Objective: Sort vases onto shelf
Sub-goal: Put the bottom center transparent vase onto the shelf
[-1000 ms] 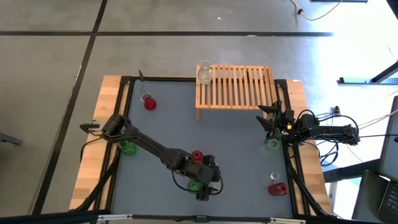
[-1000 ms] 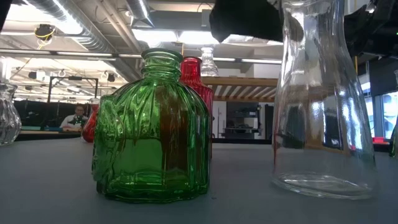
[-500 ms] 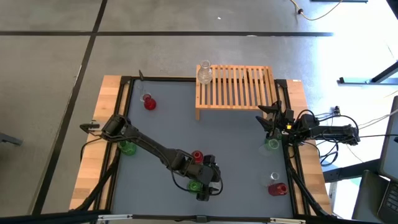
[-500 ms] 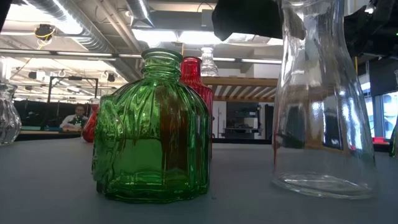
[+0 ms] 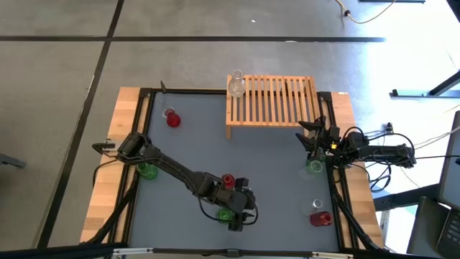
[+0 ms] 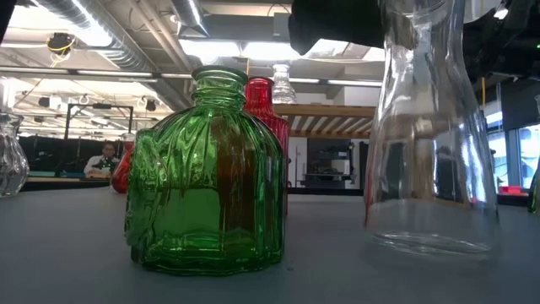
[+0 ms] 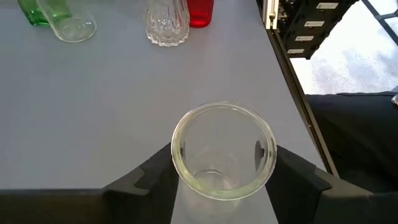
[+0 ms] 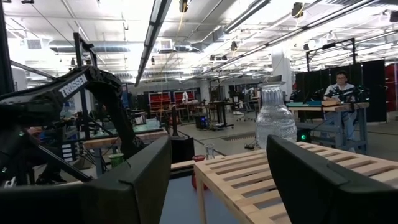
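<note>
My left gripper (image 5: 239, 216) is near the table's front edge, with a tall clear vase (image 6: 430, 135) between its fingers; the vase's round rim (image 7: 224, 149) shows in the left wrist view. Right beside it stand a green vase (image 6: 207, 177) and a red vase (image 6: 268, 118). The shelf (image 5: 277, 101), a light-wood slatted rack, stands at the far side with one clear vase (image 5: 236, 84) on its left end. My right gripper (image 8: 217, 180) waits open at the table's right edge. My left gripper has the clear vase's neck just below the rim (image 7: 177, 163) between its two fingers, one finger (image 7: 149, 180) on each side. The fingers slant down from the table's left side. The vase stands upright with its base (image 6: 430, 245) at the table top.
Other vases stand about: green (image 5: 147, 170) and red (image 5: 172, 119) at the left, and green (image 5: 315, 167), a small clear one (image 5: 316, 205) and red (image 5: 321, 218) at the right. Most of the shelf's slats are bare. The middle of the table (image 5: 273, 165) holds the red vase near my left gripper.
The clear vase between my left gripper's fingers has shifted a little in the low view: its base now sits slightly farther left and higher in the picture. It stays upright. The green and red vases beside it have not moved.
</note>
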Tool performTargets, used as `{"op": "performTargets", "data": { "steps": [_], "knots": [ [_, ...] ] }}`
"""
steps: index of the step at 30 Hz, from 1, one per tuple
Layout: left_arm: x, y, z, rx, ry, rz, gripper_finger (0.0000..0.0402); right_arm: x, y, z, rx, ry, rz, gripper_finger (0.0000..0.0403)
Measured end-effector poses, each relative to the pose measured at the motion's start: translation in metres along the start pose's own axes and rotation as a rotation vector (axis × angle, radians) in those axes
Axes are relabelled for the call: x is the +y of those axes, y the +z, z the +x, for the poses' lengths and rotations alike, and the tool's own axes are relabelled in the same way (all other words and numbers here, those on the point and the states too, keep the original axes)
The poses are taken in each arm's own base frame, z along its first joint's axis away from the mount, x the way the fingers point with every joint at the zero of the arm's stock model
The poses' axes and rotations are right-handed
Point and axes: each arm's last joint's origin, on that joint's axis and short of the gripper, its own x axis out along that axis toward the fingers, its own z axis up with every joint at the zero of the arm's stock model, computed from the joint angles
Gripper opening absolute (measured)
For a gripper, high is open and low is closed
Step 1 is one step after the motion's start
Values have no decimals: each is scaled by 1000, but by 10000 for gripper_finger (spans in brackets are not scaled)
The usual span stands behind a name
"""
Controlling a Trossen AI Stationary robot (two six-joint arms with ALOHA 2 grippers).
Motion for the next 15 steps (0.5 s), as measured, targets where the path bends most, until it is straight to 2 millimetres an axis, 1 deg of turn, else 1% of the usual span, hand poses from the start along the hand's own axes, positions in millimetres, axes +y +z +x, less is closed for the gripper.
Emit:
{"op": "performTargets", "data": {
  "steps": [4,6,10,15],
  "knots": [
    [1,2,-2,-11,19,-2,195,0,-1,0,6,-8,-2,250],
    [2,6,-8,-23,21,-7,196,0,-1,0,6,-8,-2,250],
    [4,19,-28,-69,38,-22,196,0,-1,0,6,-8,-2,250],
    [14,35,-56,-108,64,-39,196,0,0,0,4,-8,-1,250]
  ]
}}
